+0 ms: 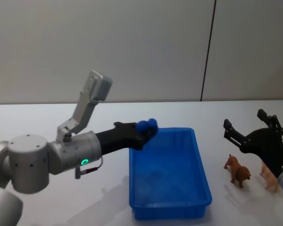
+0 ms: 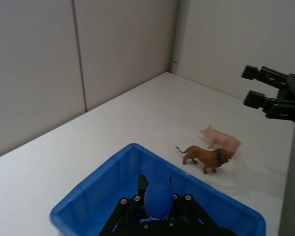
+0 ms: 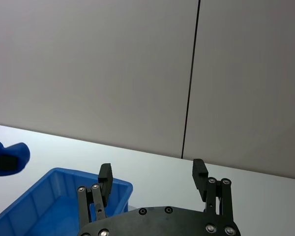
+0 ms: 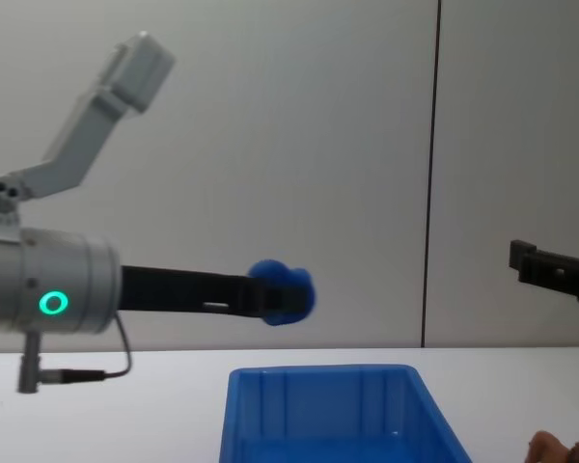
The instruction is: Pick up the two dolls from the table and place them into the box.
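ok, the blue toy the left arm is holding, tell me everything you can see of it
The blue doll is a small, rounded lump of uniform deep blue, soft-looking, with two bulges at its free end; no pale parts or face show. It is clamped in the left gripper, and nothing else touches it. It hangs in the air above the left part of the box, clear of the rim and floor.

Your left arm (image 1: 61, 153) stretches in from the lower left of the head view, forearm nearly level, and your left gripper (image 1: 142, 133) is clamped on the blue doll (image 1: 148, 125) near frame centre. Your right gripper (image 1: 244, 122) hangs at the right edge, its fingers (image 1: 228, 127) spread wide apart.
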Available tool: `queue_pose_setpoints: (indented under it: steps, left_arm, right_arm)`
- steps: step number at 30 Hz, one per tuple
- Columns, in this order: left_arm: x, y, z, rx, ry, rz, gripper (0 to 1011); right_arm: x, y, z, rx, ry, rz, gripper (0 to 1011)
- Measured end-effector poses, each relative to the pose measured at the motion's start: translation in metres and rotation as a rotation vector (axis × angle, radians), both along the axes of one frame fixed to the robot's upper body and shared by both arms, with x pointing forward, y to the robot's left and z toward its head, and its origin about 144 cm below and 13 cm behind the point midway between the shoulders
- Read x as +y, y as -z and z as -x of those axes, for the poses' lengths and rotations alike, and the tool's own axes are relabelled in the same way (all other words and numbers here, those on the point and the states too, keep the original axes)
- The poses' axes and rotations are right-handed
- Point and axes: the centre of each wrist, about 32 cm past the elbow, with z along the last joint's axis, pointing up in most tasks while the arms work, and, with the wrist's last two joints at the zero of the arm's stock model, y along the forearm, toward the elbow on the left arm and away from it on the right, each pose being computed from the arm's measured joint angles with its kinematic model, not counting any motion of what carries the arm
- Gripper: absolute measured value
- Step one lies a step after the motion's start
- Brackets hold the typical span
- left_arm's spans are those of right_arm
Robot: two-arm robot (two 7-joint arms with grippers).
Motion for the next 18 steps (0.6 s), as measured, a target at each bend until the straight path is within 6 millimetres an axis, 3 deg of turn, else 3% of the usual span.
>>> queue_pose_setpoints:
  steps: [4, 12, 16, 18]
  left_arm:
    - [-0.006, -0.001, -0.007, 0.008, 0.049, 0.003, 164]
    - [-0.014, -0.003, -0.016, 0.021, 0.112, 0.004, 397]
    - [-0.018, -0.004, -0.019, 0.026, 0.137, 0.005, 563]
    - [-0.018, -0.004, -0.020, 0.027, 0.142, 0.005, 584]
  right_arm:
    - [0.000, 0.000, 0.000, 0.000, 0.000, 0.000, 1001]
    - [0.000, 0.000, 0.000, 0.000, 0.000, 0.000, 1001]
    - [0.000, 0.000, 0.000, 0.000, 0.000, 0.000, 1001]
    - [0.000, 0.000, 0.000, 0.000, 0.000, 0.000, 1001]
